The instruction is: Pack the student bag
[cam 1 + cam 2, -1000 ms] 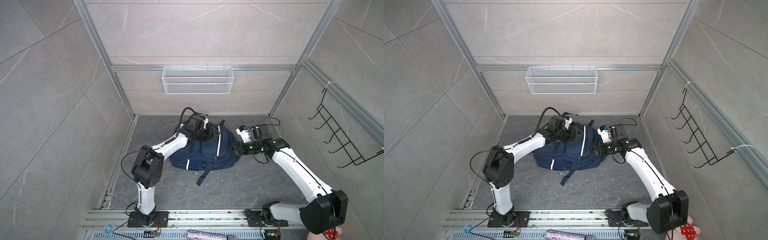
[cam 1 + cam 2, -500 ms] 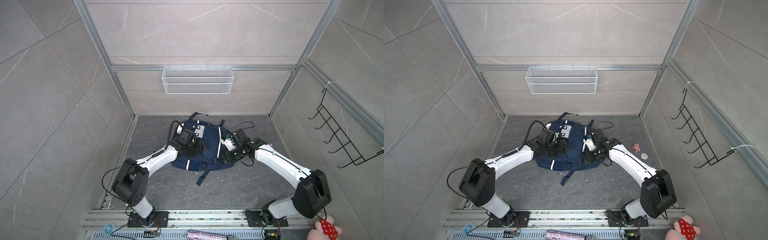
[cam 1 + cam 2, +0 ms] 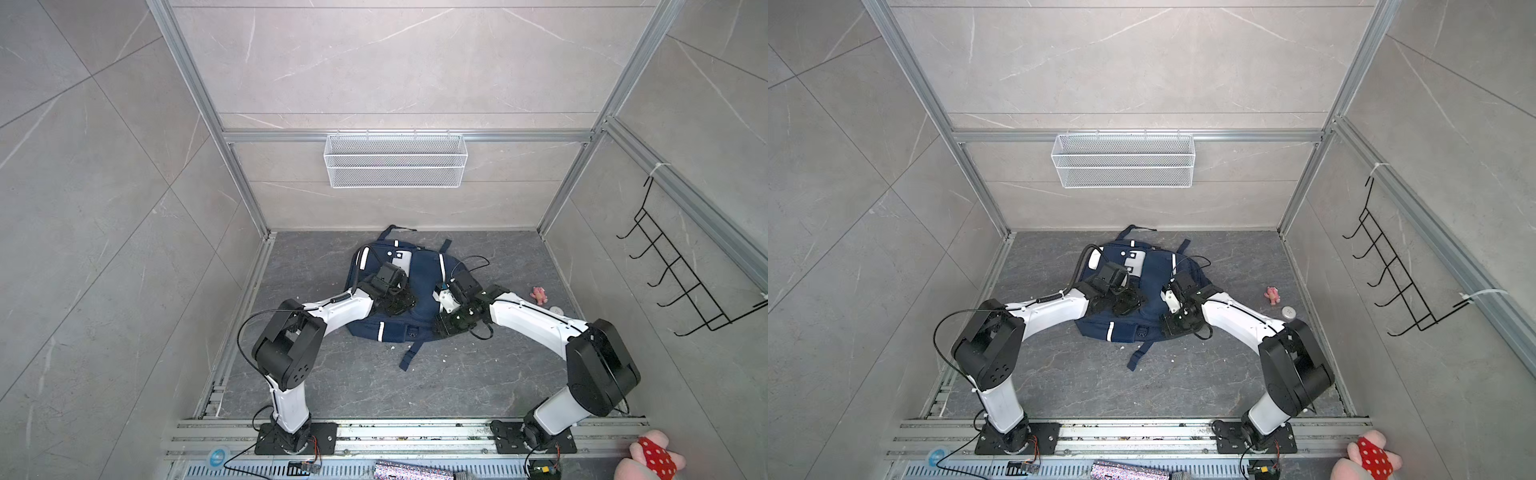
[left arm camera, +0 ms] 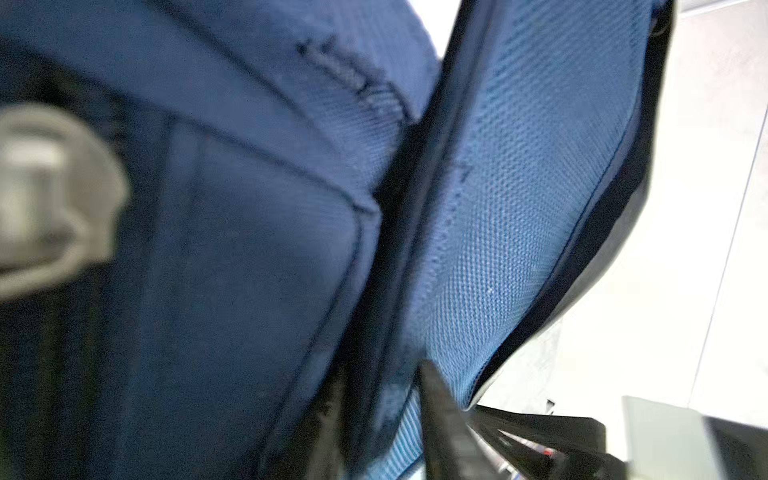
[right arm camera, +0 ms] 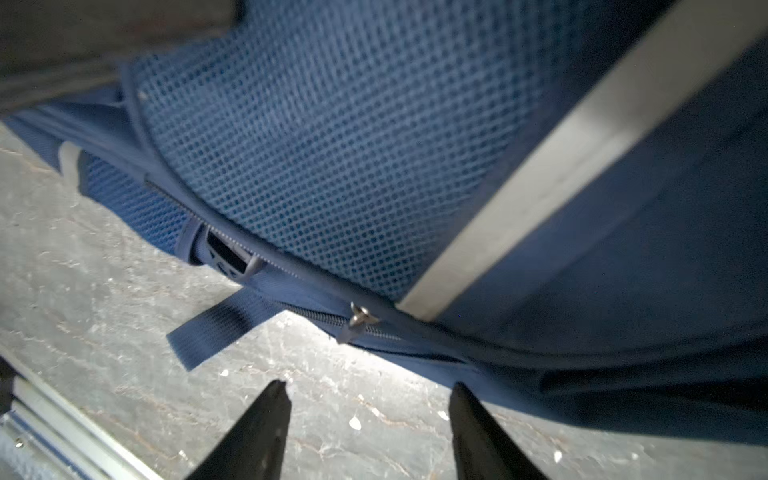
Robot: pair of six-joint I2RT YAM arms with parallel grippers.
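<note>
The student bag (image 3: 419,286) lies flat on the floor (image 3: 374,386) near the back wall, between both arms.

The left gripper (image 3: 398,306) rests on the bag's left half. In the left wrist view its jaws stand narrow about a fabric seam; whether they clamp it cannot be told.

The right gripper (image 5: 368,392) is spread over bare floor, just short of the zip pull (image 5: 358,318) on the bag's lower edge.

Step in hand, as judged: opening the bag. Next move: advance the right gripper onto the zip pull, pinch it, and draw it along the zip while the left steadies the fabric.
</note>
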